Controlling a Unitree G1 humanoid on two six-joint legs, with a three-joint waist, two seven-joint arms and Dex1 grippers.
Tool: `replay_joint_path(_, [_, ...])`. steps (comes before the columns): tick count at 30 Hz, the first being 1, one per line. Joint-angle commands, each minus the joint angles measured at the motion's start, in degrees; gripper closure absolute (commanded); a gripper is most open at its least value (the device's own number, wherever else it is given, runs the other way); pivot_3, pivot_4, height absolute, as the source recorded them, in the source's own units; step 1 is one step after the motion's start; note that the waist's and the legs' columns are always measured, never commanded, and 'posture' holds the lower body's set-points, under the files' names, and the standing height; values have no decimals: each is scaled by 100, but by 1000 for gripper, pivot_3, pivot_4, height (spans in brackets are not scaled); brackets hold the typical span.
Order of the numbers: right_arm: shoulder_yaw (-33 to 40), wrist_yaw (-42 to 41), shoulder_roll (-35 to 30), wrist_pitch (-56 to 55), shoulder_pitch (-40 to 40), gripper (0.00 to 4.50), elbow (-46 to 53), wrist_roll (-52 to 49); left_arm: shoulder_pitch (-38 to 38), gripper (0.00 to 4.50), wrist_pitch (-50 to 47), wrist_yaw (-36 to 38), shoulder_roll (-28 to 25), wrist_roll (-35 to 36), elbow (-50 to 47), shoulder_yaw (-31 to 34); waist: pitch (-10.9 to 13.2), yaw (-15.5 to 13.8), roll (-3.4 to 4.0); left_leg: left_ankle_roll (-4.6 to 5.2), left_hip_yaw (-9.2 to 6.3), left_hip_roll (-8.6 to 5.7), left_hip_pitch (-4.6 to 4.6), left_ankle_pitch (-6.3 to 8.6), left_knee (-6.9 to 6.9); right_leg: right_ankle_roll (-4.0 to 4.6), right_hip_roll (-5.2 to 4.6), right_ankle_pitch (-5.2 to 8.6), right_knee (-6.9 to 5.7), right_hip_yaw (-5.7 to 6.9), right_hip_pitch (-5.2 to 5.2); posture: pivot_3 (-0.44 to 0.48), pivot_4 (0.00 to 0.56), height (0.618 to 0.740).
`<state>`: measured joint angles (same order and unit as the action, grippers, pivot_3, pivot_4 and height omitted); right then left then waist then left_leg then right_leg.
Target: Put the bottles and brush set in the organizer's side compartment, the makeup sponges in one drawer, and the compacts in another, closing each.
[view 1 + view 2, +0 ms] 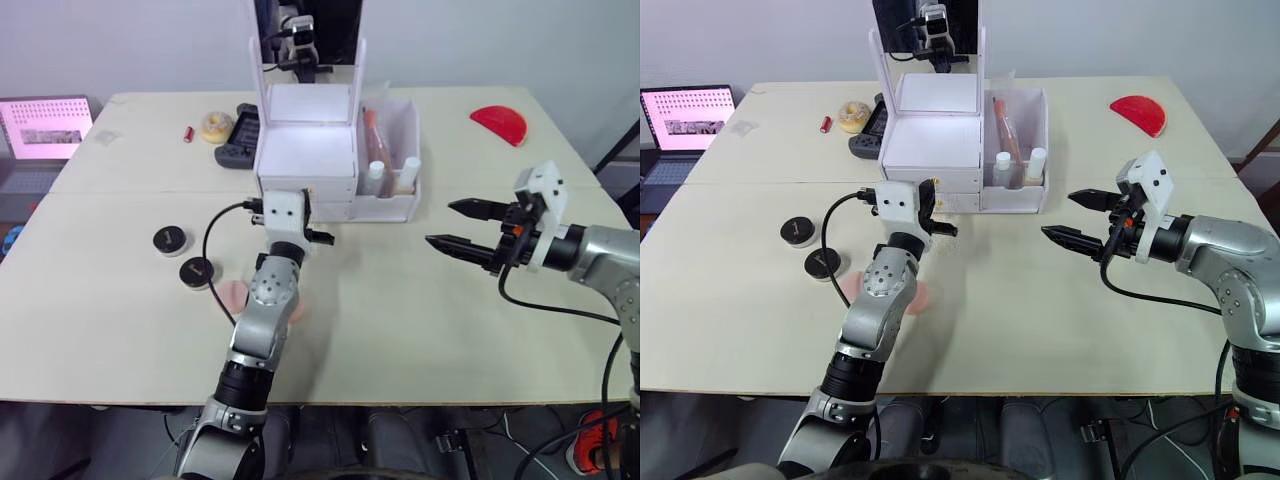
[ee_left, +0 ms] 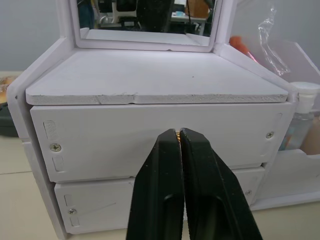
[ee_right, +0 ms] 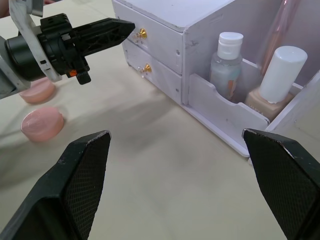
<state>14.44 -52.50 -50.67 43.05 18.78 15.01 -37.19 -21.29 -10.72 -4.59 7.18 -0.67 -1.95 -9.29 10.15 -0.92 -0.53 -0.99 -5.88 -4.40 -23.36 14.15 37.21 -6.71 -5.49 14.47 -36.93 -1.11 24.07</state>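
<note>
- White organizer, frame centre: left gripper is shut, empty, just in front of the top drawer's gold knob, probably to open it.
- Right gripper hovers spread, empty.

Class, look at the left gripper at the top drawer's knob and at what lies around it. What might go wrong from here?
1. The left gripper pinches the small gold knob of the top drawer by its fingertips; it may slip off when pulling.
2. The organizer looks light, so it might slide instead of the drawer opening.
3. The makeup sponges lie beside the left forearm and could be swept aside.
</note>
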Motion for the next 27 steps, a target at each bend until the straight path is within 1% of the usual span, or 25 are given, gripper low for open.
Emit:
replay_joint_path(1, [173, -6, -62, -109, 30, 0, 134, -46, -76, 4462, 131, -2, 83, -45, -94, 2, 0, 1, 0, 0, 0, 0, 0, 0, 0, 0, 0, 0, 0, 0, 0, 0, 150, 740])
replay_joint_path(10, [139, 13, -44, -155, 40, 0, 101, -6, -13, 4462, 121, 86, 45, 2, -213, 12, 0, 1, 0, 0, 0, 0, 0, 0, 0, 0, 0, 0, 0, 0, 0, 0, 150, 740])
replay_joint_path(13, [133, 20, -39, -144, 30, 0, 115, -17, -12, 3670, 41, 56, 57, -21, -294, 22, 0, 2, 0, 0, 0, 0, 0, 0, 0, 0, 0, 0, 0, 0, 0, 0, 150, 740])
replay_joint_path(16, [138, 22, -45, -125, 11, 0, 131, -31, -57, 2193, 34, 5, 94, -42, -255, 25, 0, 2, 0, 0, 0, 0, 0, 0, 0, 0, 0, 0, 0, 0, 0, 0, 150, 740])
replay_joint_path(20, [142, 27, -60, -99, 27, 0, 136, -46, -139, 2193, 8, -100, 106, -93, -180, 55, 0, 1, 0, 0, 0, 0, 0, 0, 0, 0, 0, 0, 0, 0, 0, 0, 150, 740])
replay_joint_path(27, [137, 25, -78, -90, 69, 0, 113, -44, -364, 2193, -60, -241, 154, -124, 266, 168, 0, -2, 0, 0, 0, 0, 0, 0, 1, -1, 1, 0, -1, 0, 0, 0, 150, 740])
